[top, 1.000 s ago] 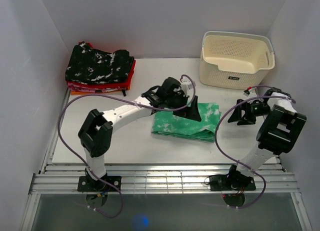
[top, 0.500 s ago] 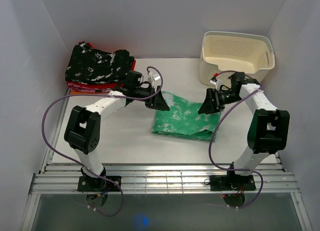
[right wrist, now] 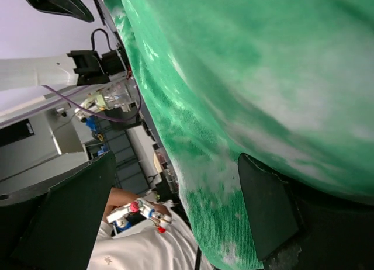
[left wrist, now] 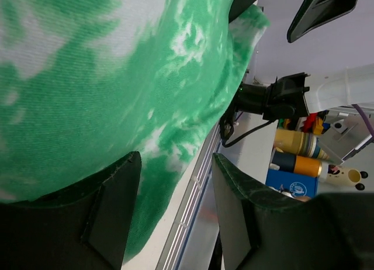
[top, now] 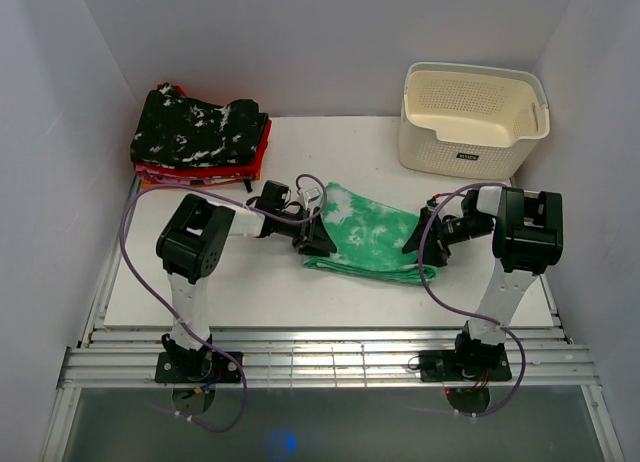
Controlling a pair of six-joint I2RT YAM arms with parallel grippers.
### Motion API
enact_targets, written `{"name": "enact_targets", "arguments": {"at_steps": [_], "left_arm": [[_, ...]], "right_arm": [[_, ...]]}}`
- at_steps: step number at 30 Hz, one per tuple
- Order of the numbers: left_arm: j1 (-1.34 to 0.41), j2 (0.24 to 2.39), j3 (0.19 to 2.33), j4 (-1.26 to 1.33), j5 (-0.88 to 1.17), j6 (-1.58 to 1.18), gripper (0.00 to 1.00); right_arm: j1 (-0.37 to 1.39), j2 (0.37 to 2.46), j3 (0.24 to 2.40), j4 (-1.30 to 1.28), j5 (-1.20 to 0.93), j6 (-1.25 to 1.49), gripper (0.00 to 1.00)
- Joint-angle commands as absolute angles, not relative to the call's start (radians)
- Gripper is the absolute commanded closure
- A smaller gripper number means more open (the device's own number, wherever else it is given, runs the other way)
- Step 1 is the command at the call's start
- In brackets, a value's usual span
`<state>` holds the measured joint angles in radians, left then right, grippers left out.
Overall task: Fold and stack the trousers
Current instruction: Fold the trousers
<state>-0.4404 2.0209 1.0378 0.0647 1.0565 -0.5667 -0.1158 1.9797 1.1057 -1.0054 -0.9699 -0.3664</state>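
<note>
Top external view: a white bench [top: 200, 292] carries the green tie-dye trousers [top: 375, 240], folded into a flat pad at its middle. A cream basket [top: 470, 117] stands at the back right and a stack of folded clothes [top: 200, 137] at the back left. The left gripper [top: 320, 242] is partly open at the trousers' left edge. The right gripper [top: 418, 238] is spread wide at their right edge. Neither is clamped on the cloth.

free: table [top: 260, 297] strip nearside of trousers [top: 375, 237] | obstacles: basket [top: 473, 122] rear right, clothes stack [top: 200, 132] rear left (folded)

White arm links [top: 185, 307], black joints [top: 195, 244], looping purple cables [top: 122, 244].
</note>
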Motion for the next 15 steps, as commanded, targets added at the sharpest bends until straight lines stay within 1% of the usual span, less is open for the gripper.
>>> {"name": "enact_targets", "arguments": {"at_steps": [1, 4, 6, 7, 9, 10, 12, 15], "left_arm": [[-0.428, 2.032, 1.005, 0.120, 0.991, -0.612, 0.37], [-0.426, 2.000, 0.974, 0.113, 0.983, -0.618, 0.38], [-0.426, 1.919, 0.942, 0.129, 1.005, -0.621, 0.39], [-0.426, 1.886, 0.934, 0.130, 1.011, -0.617, 0.39], [-0.426, 1.780, 0.936, 0.117, 1.011, -0.579, 0.40], [-0.426, 1.749, 0.946, 0.111, 1.034, -0.562, 0.39], [-0.426, 1.706, 0.994, 0.098, 1.051, -0.531, 0.39], [-0.426, 1.678, 1.049, 0.143, 1.069, -0.551, 0.38]], "right_arm": [[-0.118, 2.074, 1.077, -0.876, -0.680, -0.370, 0.08], [-0.115, 2.062, 1.141, -0.856, -0.637, -0.367, 0.08], [-0.115, 2.043, 1.199, -0.886, -0.649, -0.382, 0.08], [-0.112, 2.040, 1.268, -0.909, -0.663, -0.412, 0.08], [-0.109, 2.036, 1.349, -1.023, -0.746, -0.455, 0.08], [-0.107, 2.031, 1.427, -1.061, -0.776, -0.483, 0.08], [-0.107, 2.008, 1.492, -1.139, -0.845, -0.506, 0.08], [-0.107, 1.961, 1.555, -1.149, -0.902, -0.505, 0.09]]}}
